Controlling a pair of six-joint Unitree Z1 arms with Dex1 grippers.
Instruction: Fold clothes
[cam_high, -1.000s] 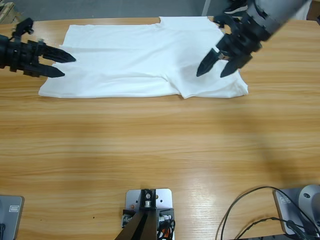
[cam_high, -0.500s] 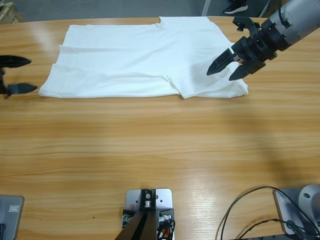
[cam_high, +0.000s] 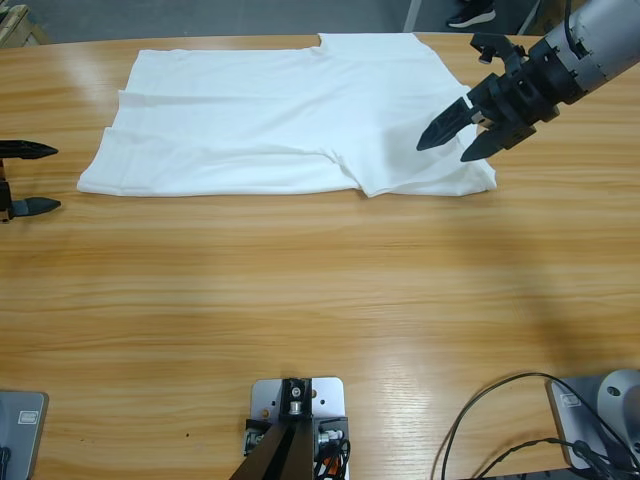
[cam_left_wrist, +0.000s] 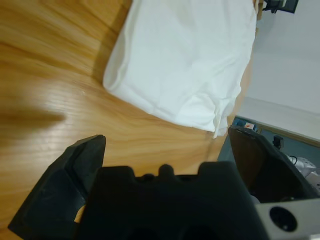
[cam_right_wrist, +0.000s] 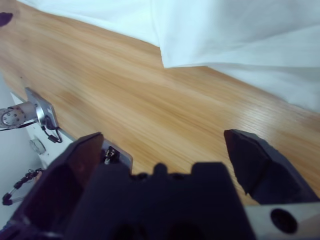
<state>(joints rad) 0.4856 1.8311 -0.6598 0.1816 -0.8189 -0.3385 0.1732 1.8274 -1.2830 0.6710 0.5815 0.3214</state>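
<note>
Near edge of the table (cam_high: 320, 300): bare wood on my side, nothing of the task on it.

Left gripper (cam_high: 25, 178) sits at the far left edge in the high view, over bare wood, jaws spread apart and holding nothing. It is apart from the shirt's nearest corner. My left wrist view looks along it at the T-shirt (cam_left_wrist: 185, 60), a folded corner of cloth lying flat on the wood ahead of the jaws, not between them.

The T-shirt (cam_high: 285, 115) lies across the far half of the table, flat, white, spread wide. Its near hem runs roughly parallel to the table's long edge; a sleeve-like flap sticks out at the near right corner.

Right gripper (cam_high: 452, 144) comes in from the upper right, over the shirt's right end, jaws parted, gripping nothing. Its tips are above the cloth, not touching it. The right wrist view shows the shirt's edge (cam_right_wrist: 235, 45) above bare wood, both jaws wide on either side.
</note>
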